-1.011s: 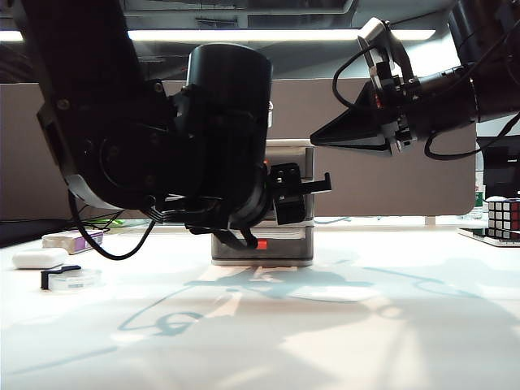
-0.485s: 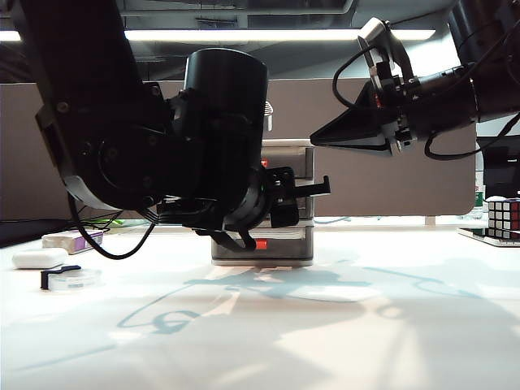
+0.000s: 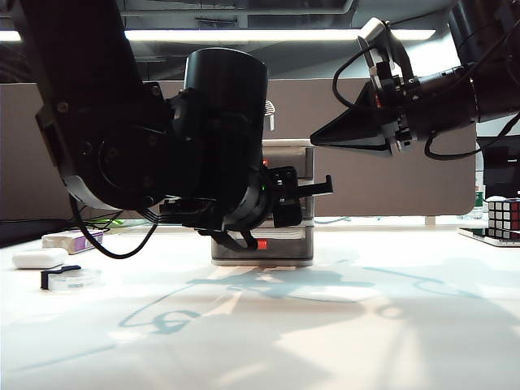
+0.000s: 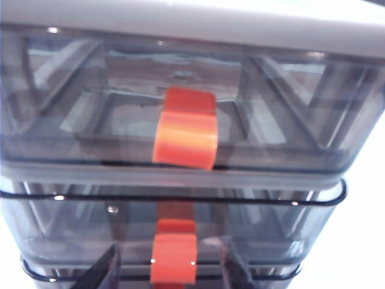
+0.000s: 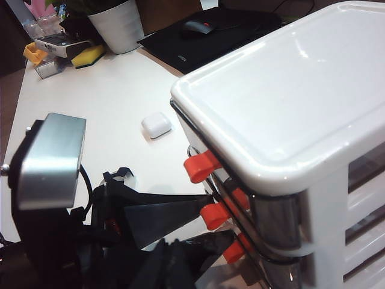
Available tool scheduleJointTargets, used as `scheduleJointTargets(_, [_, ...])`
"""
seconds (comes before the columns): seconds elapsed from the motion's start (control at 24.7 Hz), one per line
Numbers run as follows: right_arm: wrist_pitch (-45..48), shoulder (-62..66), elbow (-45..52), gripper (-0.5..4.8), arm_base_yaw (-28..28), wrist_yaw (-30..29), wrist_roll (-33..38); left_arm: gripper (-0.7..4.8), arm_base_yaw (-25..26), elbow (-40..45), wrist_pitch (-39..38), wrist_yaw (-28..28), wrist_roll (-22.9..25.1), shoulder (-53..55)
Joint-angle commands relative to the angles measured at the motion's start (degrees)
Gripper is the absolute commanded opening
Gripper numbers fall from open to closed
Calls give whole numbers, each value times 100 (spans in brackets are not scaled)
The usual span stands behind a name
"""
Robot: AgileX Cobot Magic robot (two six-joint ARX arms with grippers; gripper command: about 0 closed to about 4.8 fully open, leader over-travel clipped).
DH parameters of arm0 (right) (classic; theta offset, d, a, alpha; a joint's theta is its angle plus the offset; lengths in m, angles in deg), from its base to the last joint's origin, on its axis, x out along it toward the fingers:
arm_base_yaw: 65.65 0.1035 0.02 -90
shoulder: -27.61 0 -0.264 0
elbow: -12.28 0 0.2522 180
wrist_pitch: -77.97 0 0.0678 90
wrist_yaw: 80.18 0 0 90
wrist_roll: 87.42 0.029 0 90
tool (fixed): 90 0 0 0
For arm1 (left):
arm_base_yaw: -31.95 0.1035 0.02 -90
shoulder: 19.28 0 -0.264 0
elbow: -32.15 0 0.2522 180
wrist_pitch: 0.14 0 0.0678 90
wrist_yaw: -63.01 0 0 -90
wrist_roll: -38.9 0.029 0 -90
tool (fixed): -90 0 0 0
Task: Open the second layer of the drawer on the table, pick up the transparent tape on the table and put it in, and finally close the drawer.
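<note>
The left gripper (image 4: 165, 268) sits at the red handle (image 4: 174, 257) of the second layer (image 4: 90, 232), its fingers (image 4: 102, 272) flanking the tab and, in the right wrist view, seemingly pinched on it, while the right gripper (image 3: 329, 136) hangs apart above the drawer (image 3: 294, 244), its jaws shut. No tier is pulled out and the transparent tape (image 3: 71, 278) lies far left on the table (image 3: 341, 341), so opening, loading and closing all remain. Against the frame a second earlier, the left fingers have narrowed onto the handle.
</note>
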Motion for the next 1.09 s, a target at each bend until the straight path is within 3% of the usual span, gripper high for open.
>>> scheduleJointTargets(0.04, [28, -22, -24, -5, 55, -37, 20, 141, 15, -22, 111, 20, 33, -2])
scheduleJointTargets(0.12, [28, -22, -24, -5, 68, -37, 20, 115, 15, -22, 111, 20, 35, -2])
scheduleJointTargets(0.36, [20, -22, -24, -5, 83, -37, 20, 107, 15, -22, 111, 20, 35, -2])
scheduleJointTargets(0.49, [9, -22, -24, -5, 87, -37, 17, 54, 15, -22, 111, 20, 35, -2])
scheduleJointTargets(0.65, [0, -22, -24, -5, 94, -37, 17, 41, 15, -22, 107, 20, 35, -2])
scheduleJointTargets(0.73, [-15, -22, -24, -5, 94, -37, 17, -10, 13, -22, 107, 17, 35, -2])
scheduleJointTargets(1.09, [37, -17, -24, -5, 109, 81, 15, -6, 4, -17, 20, -33, 35, -4])
